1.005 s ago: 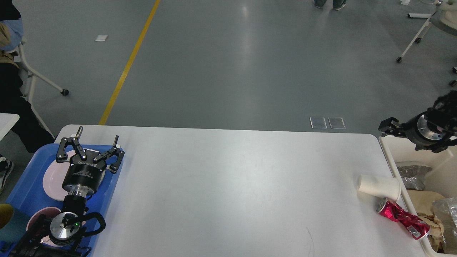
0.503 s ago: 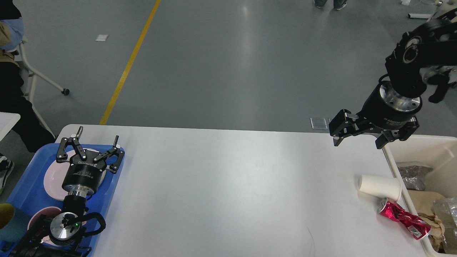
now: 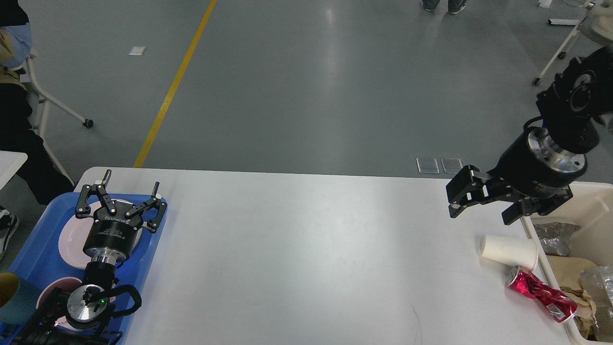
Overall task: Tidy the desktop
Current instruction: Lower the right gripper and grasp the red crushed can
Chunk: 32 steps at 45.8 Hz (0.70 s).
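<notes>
The white desktop (image 3: 306, 249) fills the lower view. A white paper cup (image 3: 508, 251) lies on its side near the right edge. A crushed red can (image 3: 541, 293) lies just below the cup, against the bin. My right gripper (image 3: 481, 211) is open and empty, hovering above the desktop just up and left of the cup. My left gripper (image 3: 125, 188) is open and empty above the blue tray (image 3: 36, 249), over a pink plate (image 3: 72, 237).
A cream-white bin (image 3: 574, 201) with crumpled paper and plastic stands off the right edge. The blue tray also holds a second pink dish (image 3: 50, 290) and a teal cup (image 3: 12, 299). A chair and a person are at far left.
My right arm swung from over the bin to above the desktop and is now higher. The left arm, cup and can have not moved.
</notes>
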{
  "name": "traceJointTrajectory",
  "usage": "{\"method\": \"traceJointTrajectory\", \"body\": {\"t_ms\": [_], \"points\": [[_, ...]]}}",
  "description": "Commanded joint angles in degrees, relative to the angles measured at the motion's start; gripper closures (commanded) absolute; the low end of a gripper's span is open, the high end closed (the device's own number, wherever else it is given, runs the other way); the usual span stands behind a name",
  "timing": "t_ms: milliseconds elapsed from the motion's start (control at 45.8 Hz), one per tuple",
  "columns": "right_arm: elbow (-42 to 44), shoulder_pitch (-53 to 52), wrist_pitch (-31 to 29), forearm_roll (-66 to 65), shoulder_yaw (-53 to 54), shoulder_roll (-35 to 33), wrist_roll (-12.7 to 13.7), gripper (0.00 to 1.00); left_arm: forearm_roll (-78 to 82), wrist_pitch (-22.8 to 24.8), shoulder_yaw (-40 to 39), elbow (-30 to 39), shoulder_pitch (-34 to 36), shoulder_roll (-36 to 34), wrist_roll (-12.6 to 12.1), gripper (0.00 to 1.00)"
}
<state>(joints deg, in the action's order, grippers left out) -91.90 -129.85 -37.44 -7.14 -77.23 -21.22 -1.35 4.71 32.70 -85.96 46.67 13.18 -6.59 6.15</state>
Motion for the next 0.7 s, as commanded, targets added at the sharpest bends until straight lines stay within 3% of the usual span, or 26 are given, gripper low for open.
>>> {"method": "traceJointTrajectory", "body": {"t_ms": [0,87,240,459,546,677], "points": [[1.72,8.45,1.14,-4.27,-0.46,-0.93,0.03,0.09,0.04,0.00,0.00,0.00,0.00,0.00,0.00,0.04],[5.14,14.78,3.86,-7.88,-0.11,-2.77,0.38,0.09,-0.05,0.00,0.00,0.00,0.00,0.00,0.00,0.04],[8.93,23.84,13.70,-9.47,-1.08,-4.79,0.64,0.08,-0.05,0.00,0.00,0.00,0.00,0.00,0.00,0.04],[12.70,39.22,36.28,-12.98,-2.31,-6.73,-0.06,0.09,0.04,0.00,0.00,0.00,0.00,0.00,0.00,0.04],[13.85,42.21,37.44,-17.54,-4.24,-5.94,-0.94,0.16,-0.05,0.00,0.00,0.00,0.00,0.00,0.09,0.04],[15.52,44.24,38.32,-31.33,-5.12,-5.94,-5.07,0.22,0.04,0.00,0.00,0.00,0.00,0.00,0.00,0.04]]}}
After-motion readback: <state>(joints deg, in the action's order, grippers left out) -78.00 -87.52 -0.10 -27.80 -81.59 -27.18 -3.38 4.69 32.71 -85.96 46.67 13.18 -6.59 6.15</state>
